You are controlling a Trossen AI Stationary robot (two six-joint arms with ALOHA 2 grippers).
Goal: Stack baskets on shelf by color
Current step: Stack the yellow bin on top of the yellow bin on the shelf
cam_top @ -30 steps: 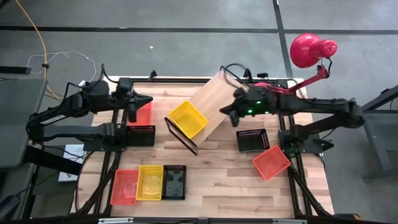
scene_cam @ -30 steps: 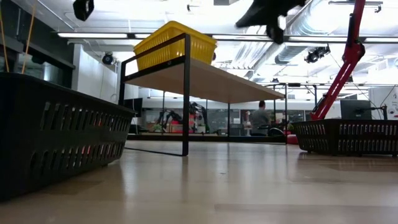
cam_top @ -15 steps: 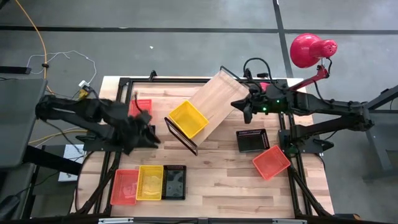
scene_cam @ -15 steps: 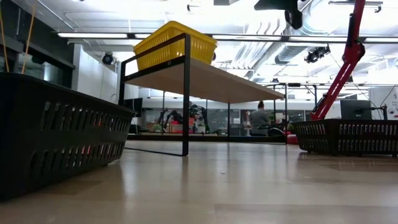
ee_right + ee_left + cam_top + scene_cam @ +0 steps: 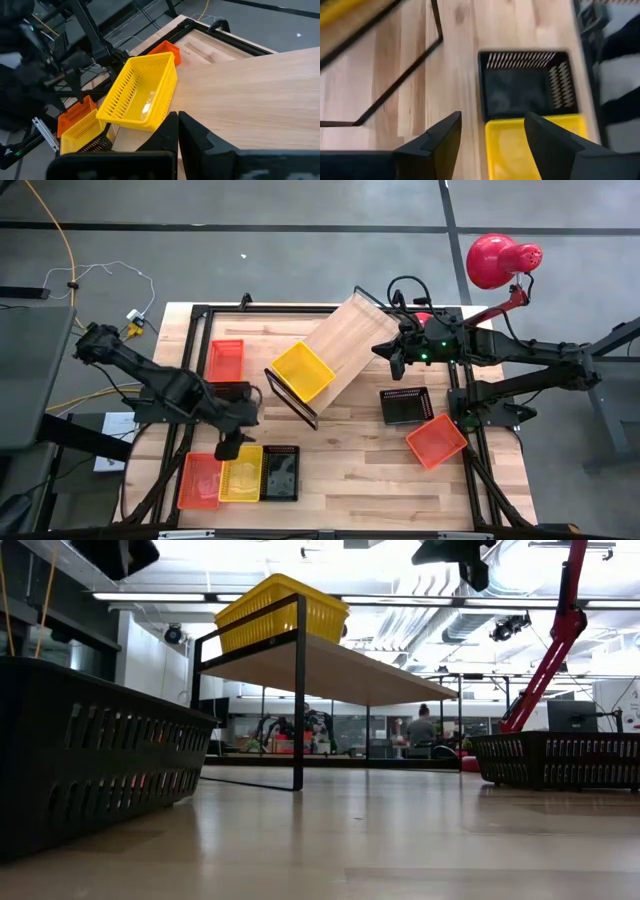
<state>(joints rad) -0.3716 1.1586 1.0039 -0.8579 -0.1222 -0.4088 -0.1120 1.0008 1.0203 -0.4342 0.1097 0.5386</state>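
The left tool (image 5: 229,448) is hovering above the yellow basket (image 5: 241,474) in the desk's front row, fingers half open, gripping nothing — a careless descent risks snagging the black basket (image 5: 529,85) touching it. The right tool (image 5: 392,357) is waiting over the shelf (image 5: 345,340), fingers nearly together, empty — one yellow basket (image 5: 138,93) is sitting there.

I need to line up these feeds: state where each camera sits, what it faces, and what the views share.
High: overhead, looking straight down on the shelf, left gripper and right gripper.
Low: tabletop height, looking level under the shelf; arms overhead.
Left wrist: looks past its open fingers at a black basket.
Right wrist: looks past its shut fingers across the shelf.
Shared: the yellow basket on the shelf.
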